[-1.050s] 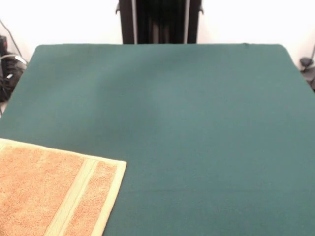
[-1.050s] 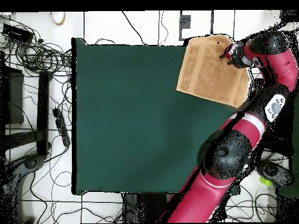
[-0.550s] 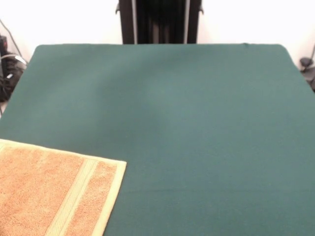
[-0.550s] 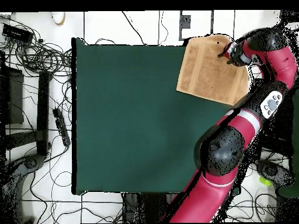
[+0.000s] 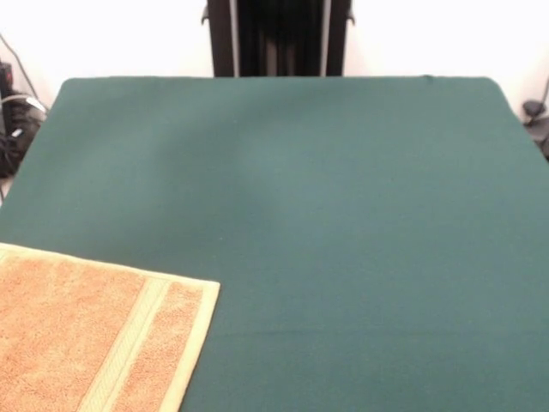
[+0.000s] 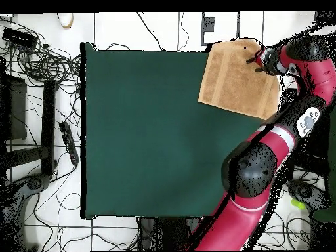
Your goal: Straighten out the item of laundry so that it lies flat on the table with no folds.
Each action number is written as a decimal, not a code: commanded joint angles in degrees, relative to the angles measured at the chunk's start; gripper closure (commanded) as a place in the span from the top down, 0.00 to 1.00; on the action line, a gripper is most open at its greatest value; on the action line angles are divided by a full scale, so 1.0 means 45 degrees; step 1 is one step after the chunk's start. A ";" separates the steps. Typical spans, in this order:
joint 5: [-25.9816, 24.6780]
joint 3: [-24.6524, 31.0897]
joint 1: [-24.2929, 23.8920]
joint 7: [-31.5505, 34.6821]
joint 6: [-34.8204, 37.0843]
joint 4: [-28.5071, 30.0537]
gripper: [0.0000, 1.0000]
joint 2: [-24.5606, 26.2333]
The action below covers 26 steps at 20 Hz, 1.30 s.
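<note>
The item of laundry (image 5: 81, 339) is an orange-tan towel with a paler striped hem, lying at the near left corner of the green table (image 5: 326, 197) in the front view. From overhead the towel (image 6: 236, 79) covers the table's (image 6: 144, 131) top right corner and looks spread out, reaching past the table edge. The gripper (image 6: 257, 60) hovers over the towel's right part near its top edge, at the end of the red arm. Its fingers are open. The front view does not catch the gripper.
Cables and dark equipment (image 6: 39, 98) lie on the floor left of the table in the overhead view. The red arm (image 6: 262, 157) bends along the table's right side. A dark pedestal (image 5: 279, 39) stands behind the far edge.
The arm's elbow and wrist have shifted slightly; the gripper stays over the towel's upper right part. The towel has barely moved.
</note>
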 commanded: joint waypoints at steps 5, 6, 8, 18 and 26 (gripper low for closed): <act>-0.0273 -0.1395 0.0490 -0.3537 -0.1687 -0.1275 1.00 0.2121; -0.0311 -0.1231 0.0516 -0.3495 -0.2000 -0.1289 1.00 0.2176; -0.0418 -0.0902 0.0582 -0.3295 -0.2647 -0.1296 1.00 0.2291; -0.1618 -0.0436 0.1097 -0.1321 -0.4840 -0.0848 1.00 0.2476; -0.1829 -0.0529 0.1011 -0.2144 -0.4257 -0.0959 1.00 0.2342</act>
